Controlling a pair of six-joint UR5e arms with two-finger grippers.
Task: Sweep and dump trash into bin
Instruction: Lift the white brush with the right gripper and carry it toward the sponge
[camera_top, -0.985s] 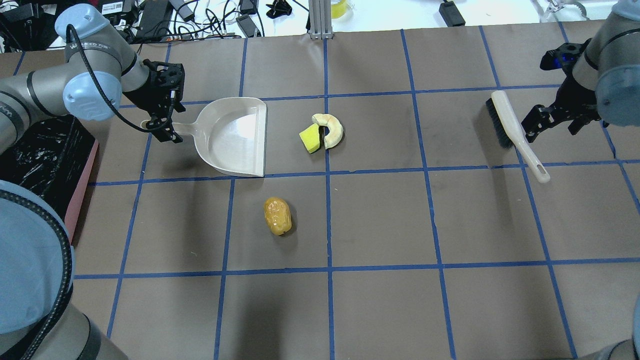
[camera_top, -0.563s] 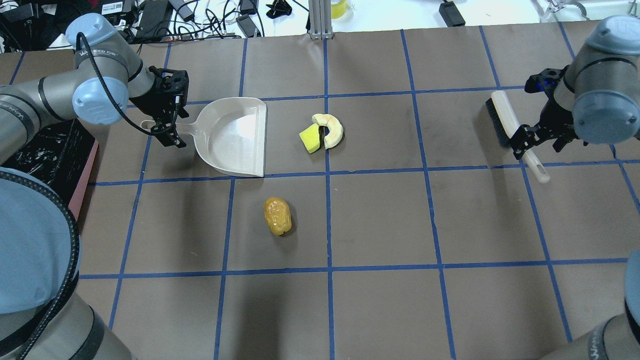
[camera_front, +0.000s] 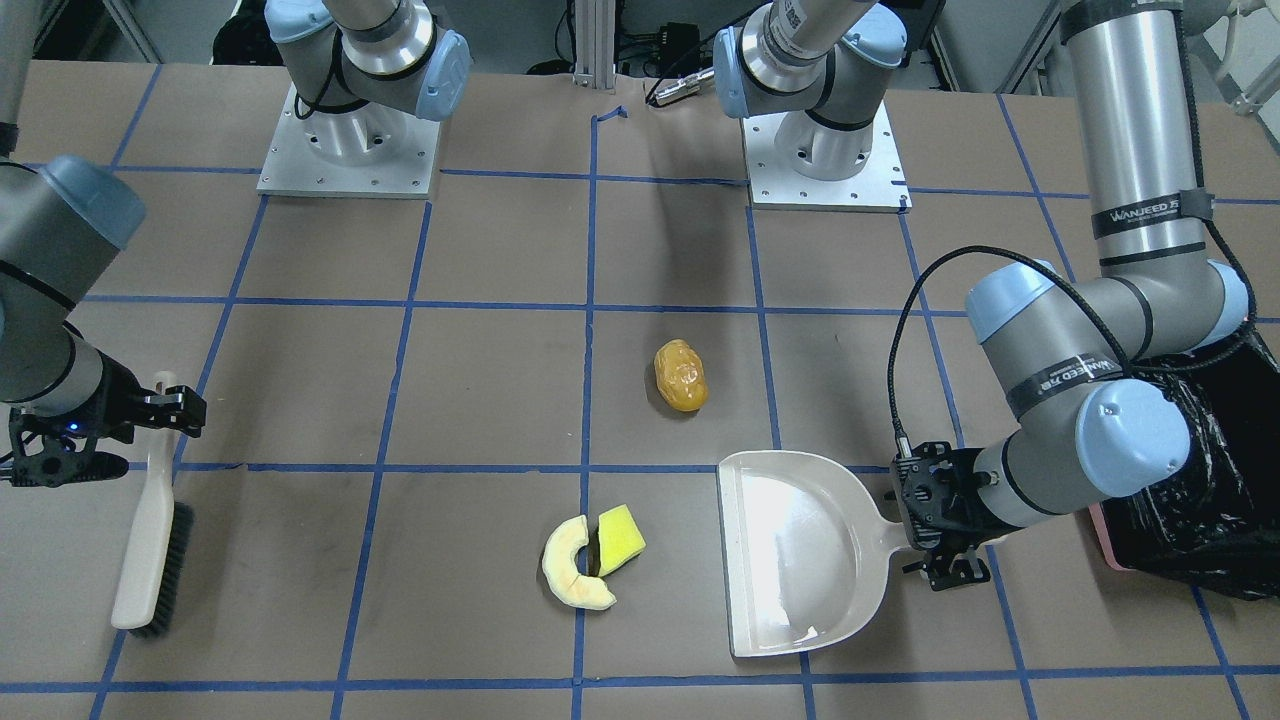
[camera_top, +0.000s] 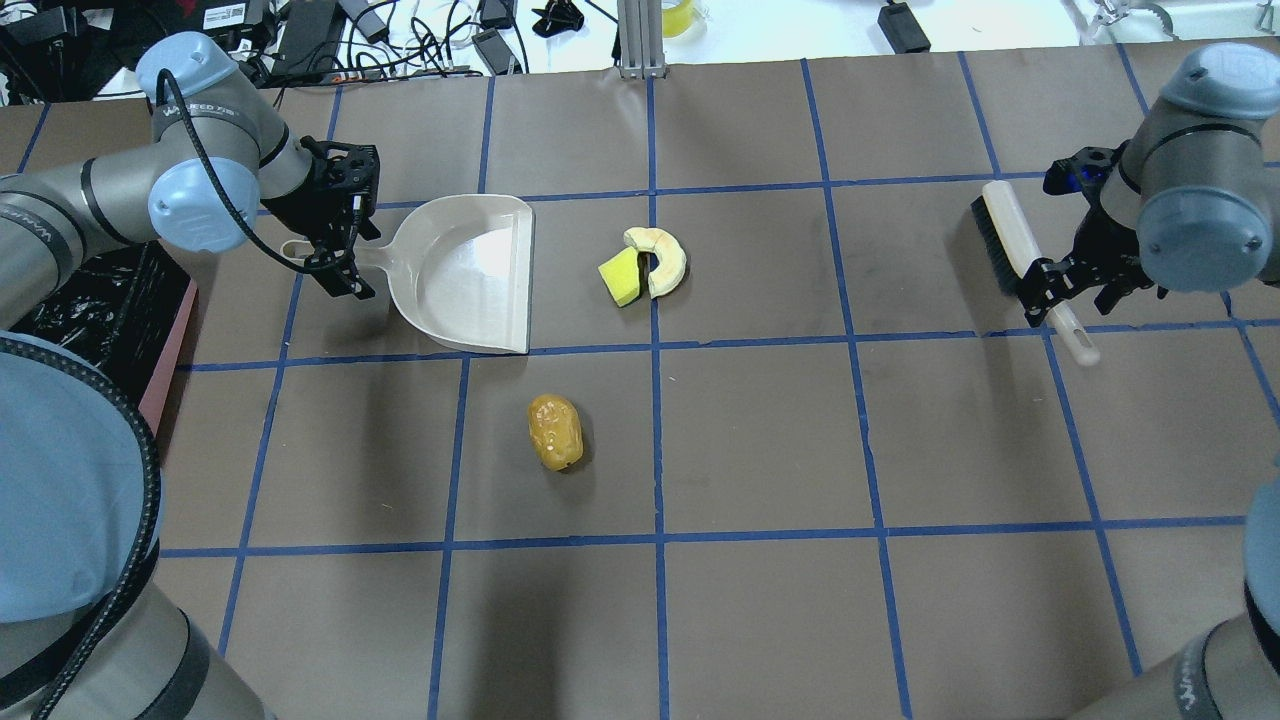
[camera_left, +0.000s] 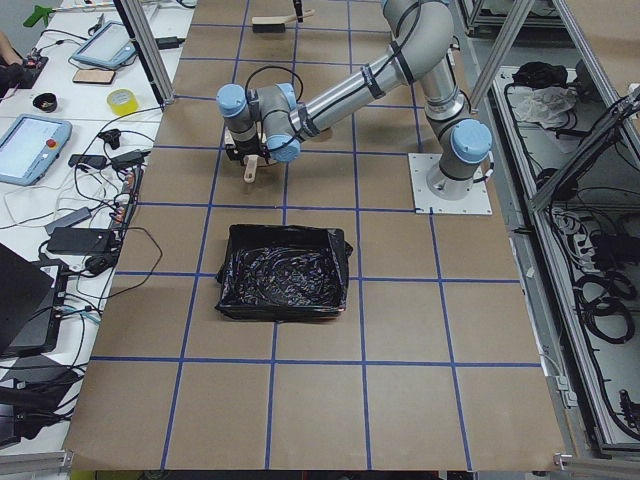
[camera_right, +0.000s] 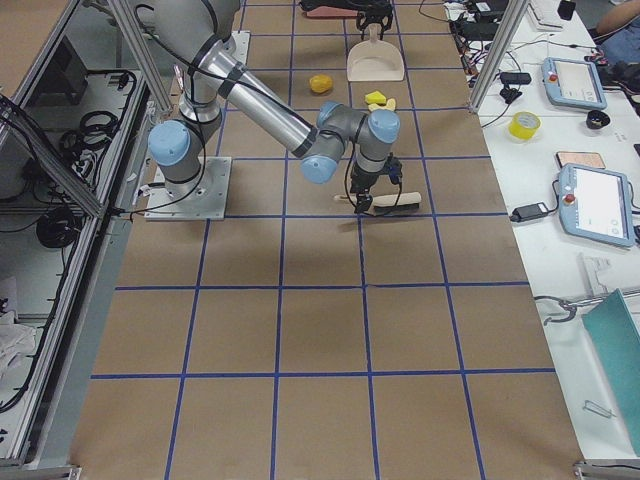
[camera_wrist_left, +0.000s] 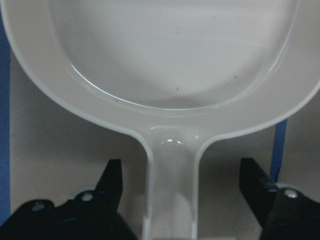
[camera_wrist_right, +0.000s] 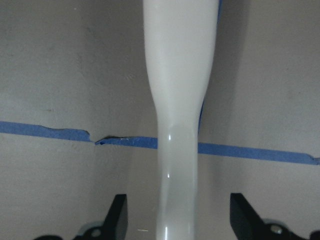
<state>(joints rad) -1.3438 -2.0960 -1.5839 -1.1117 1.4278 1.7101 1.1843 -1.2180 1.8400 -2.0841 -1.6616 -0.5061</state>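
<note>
"WANJEED" is read on a band of the left arm, whose left gripper is held low, fingers apart astride the dustpan handle, the right gripper likewise spread astride the brush handle, while the potato-like lump, melon-like slice and sponge-like wedge are seen on the table, away from the bin.

Table, brown paper top gridded with blue tape, is carrying:
- Beige plastic dustpan with handle, lying flat on the robot's left, mouth facing the centre.
- Pale curved melon-like slice, lying just beyond that mouth.
- Yellow-green sponge-like wedge, resting against the slice.
- Orange-brown potato-like lump, lying apart, nearer the robot.
- Beige hand brush with black bristles, lying on the right.
- Rectangular pink bin lined with crinkled black plastic, sitting at the left edge.
</note>
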